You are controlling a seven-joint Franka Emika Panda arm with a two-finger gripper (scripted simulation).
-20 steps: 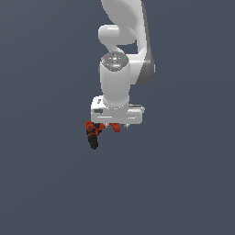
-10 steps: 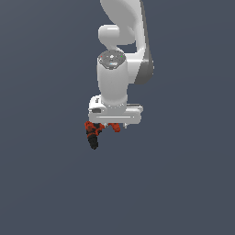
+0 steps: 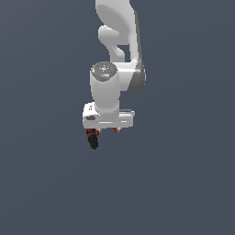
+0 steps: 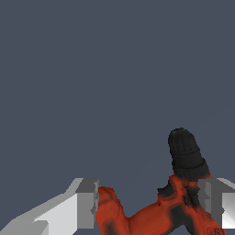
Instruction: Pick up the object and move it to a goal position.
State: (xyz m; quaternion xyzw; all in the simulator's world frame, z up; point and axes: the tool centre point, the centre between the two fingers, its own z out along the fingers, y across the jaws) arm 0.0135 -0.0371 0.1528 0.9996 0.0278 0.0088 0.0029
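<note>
The white jointed robot arm (image 3: 117, 69) hangs against plain grey. Beneath it, its white two-fingered gripper (image 4: 149, 202) is open over the lumpy red tool-like object (image 4: 158, 211), whose stubby black end (image 3: 94, 143) apparently juts just below the fingers.

Even, dim, shadowless light; sharp, blocky renders

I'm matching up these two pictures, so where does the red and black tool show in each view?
Exterior view: the tool lies just under the white claw, its black end pointing down.
Wrist view: the tool fills the space between the two grey fingers, black end sticking out beyond them.
Shared landmark: the stubby black end.
</note>
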